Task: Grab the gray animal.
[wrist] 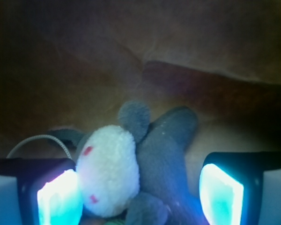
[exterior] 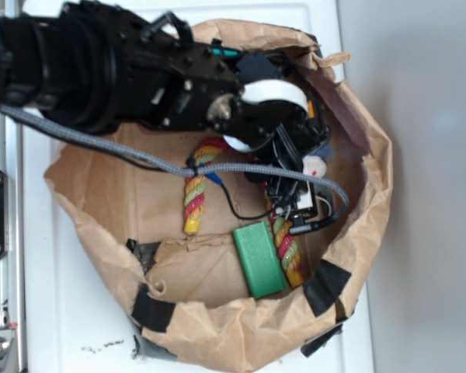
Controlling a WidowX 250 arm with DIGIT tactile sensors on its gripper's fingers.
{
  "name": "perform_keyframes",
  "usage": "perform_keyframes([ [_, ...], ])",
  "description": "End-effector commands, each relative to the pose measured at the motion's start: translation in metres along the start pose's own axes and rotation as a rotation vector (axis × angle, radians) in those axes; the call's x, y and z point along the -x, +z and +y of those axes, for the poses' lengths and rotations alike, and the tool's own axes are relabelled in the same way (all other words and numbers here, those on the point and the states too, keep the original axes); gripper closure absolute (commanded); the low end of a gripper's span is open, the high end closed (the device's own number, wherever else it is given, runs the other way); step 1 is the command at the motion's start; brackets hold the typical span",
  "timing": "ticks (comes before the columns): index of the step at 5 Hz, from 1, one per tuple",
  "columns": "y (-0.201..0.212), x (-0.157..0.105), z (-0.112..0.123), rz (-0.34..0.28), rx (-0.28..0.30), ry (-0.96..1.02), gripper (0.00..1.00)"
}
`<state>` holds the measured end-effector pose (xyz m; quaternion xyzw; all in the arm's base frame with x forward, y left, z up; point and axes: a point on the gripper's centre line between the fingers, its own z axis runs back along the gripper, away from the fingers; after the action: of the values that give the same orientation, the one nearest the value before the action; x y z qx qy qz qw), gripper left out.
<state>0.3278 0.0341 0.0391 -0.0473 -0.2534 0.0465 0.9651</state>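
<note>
Down in the paper bag (exterior: pixel 373 194), the gripper (wrist: pixel 140 192) hangs with its fingers (wrist: pixel 58 197) spread wide and nothing pinched, the gray animal (wrist: pixel 150 164) lying between them at the lower centre of the wrist view, cream face toward the left pad. It looks light, soft and squashy, so it should compress rather than slip. The plump gray body beside the head seems the surest hold, not the thin white cord (wrist: pixel 37 140).

Arm reaches downward, claw (wrist: pixel 139 190) fingers spread wide apart.
</note>
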Motion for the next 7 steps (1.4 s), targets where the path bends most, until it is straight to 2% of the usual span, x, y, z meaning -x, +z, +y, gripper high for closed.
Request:
perform_keyframes([
  [1,-0.0115,-0.0108,0.0115,0.006,-0.081,-0.019,0.00],
  [4,-0.0211,-0.0154,0.0132,0.003,-0.125,0.013,0.00],
  [5,-0.0206,-0.0162,0.0145,-0.004,-0.123,0.031,1.00],
  [7,-0.0183,-0.0172,0.0154,-0.012,-0.118,0.037,1.00],
])
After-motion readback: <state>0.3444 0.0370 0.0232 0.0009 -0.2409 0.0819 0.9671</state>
